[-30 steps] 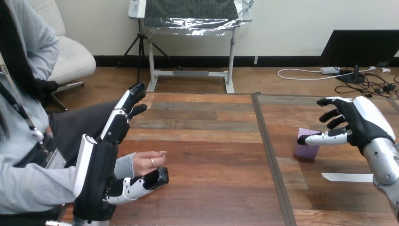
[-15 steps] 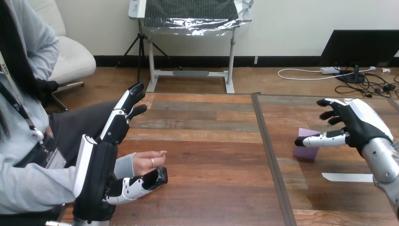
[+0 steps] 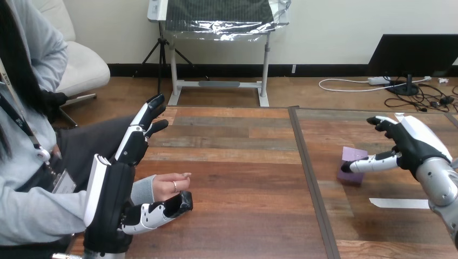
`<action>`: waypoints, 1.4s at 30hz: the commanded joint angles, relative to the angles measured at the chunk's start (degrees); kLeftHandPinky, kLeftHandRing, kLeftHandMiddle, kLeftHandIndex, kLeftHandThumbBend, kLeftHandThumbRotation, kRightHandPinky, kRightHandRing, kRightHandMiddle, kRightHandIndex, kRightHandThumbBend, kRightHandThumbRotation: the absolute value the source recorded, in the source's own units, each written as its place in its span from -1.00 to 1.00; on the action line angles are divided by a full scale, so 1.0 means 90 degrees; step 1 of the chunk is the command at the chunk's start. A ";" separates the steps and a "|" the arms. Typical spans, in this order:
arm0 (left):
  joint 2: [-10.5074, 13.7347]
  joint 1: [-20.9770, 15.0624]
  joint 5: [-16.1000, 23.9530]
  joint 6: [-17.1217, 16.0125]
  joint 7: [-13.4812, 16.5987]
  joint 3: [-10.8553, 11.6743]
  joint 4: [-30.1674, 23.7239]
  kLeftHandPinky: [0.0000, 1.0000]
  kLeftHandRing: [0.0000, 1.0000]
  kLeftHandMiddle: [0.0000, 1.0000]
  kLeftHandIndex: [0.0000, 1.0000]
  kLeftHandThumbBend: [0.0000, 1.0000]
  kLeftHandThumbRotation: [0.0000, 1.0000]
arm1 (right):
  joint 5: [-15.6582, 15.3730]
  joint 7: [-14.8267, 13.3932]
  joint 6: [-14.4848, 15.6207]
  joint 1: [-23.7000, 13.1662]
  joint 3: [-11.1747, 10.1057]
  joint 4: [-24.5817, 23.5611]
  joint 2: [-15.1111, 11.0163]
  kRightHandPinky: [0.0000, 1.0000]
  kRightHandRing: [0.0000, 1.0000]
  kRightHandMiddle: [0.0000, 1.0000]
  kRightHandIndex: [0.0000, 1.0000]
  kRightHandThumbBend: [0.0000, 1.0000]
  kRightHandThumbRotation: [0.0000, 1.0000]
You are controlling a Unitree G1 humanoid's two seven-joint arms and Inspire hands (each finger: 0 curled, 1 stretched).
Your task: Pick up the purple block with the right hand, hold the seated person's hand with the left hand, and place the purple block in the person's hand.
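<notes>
Block [image 3: 354, 154] just beside right hand [image 3: 413, 144].

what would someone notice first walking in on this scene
The left hand stands out at the lower left, fingers straight up, its thumb just below the person's hand, which reaches in over the table. At the far right, the open right hand hovers by the purple block, thumb stretched across its front.
</notes>
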 commanded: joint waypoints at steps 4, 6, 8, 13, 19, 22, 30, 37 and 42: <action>0.0041 -0.0260 -0.0084 -0.0119 0.0004 0.0032 -0.0085 0.68 0.84 0.88 0.84 1.00 0.45 | -0.0145 0.0019 0.0109 -0.0645 0.0167 0.0060 0.0090 0.62 0.82 0.80 0.85 1.00 -0.39; 0.0041 -0.0248 -0.0081 -0.0121 0.0007 0.0037 -0.0091 0.69 0.84 0.88 0.84 1.00 0.45 | -0.0202 0.0005 0.0149 -0.0652 0.0217 0.0080 0.0107 0.61 0.81 0.79 0.85 1.00 -0.38; 0.0045 -0.0241 -0.0085 -0.0133 0.0005 0.0035 -0.0094 0.69 0.84 0.88 0.84 1.00 0.45 | -0.0221 0.0046 0.0204 -0.0660 0.0227 0.0099 0.0131 0.61 0.81 0.79 0.84 1.00 -0.37; 0.0051 -0.0229 -0.0104 -0.0169 -0.0003 0.0023 -0.0098 0.69 0.85 0.89 0.85 1.00 0.44 | -0.0215 0.0141 0.0291 -0.0663 0.0236 0.0128 0.0173 0.61 0.79 0.80 0.85 1.00 -0.37; 0.0073 -0.0179 -0.0239 -0.0139 -0.0063 -0.0064 -0.0144 0.68 0.85 0.90 0.85 1.00 0.41 | -0.0273 0.0167 0.0344 -0.0665 0.0326 0.0143 0.0215 0.59 0.78 0.80 0.85 1.00 -0.35; 0.0068 -0.0156 -0.0258 -0.0143 -0.0079 -0.0060 -0.0170 0.68 0.85 0.90 0.85 1.00 0.40 | -0.0334 0.0186 0.0424 -0.0666 0.0395 0.0169 0.0230 0.60 0.79 0.81 0.84 1.00 -0.34; 0.0025 -0.0100 -0.0180 -0.0141 -0.0063 0.0028 -0.0237 0.66 0.84 0.90 0.84 1.00 0.42 | -0.0499 0.0075 0.0482 -0.0608 0.0522 0.0214 0.0276 0.60 0.78 0.80 0.82 1.00 -0.33; 0.0020 -0.0064 -0.0233 -0.0135 -0.0086 -0.0009 -0.0270 0.65 0.83 0.89 0.84 1.00 0.42 | -0.0538 0.0169 0.0631 -0.0588 0.0576 0.0236 0.0338 0.63 0.80 0.82 0.84 1.00 -0.38; 0.0003 -0.0038 -0.0210 -0.0119 -0.0078 -0.0003 -0.0328 0.65 0.83 0.89 0.84 1.00 0.42 | -0.0471 0.0221 0.0851 -0.0550 0.0512 0.0280 0.0417 0.61 0.78 0.82 0.84 1.00 -0.45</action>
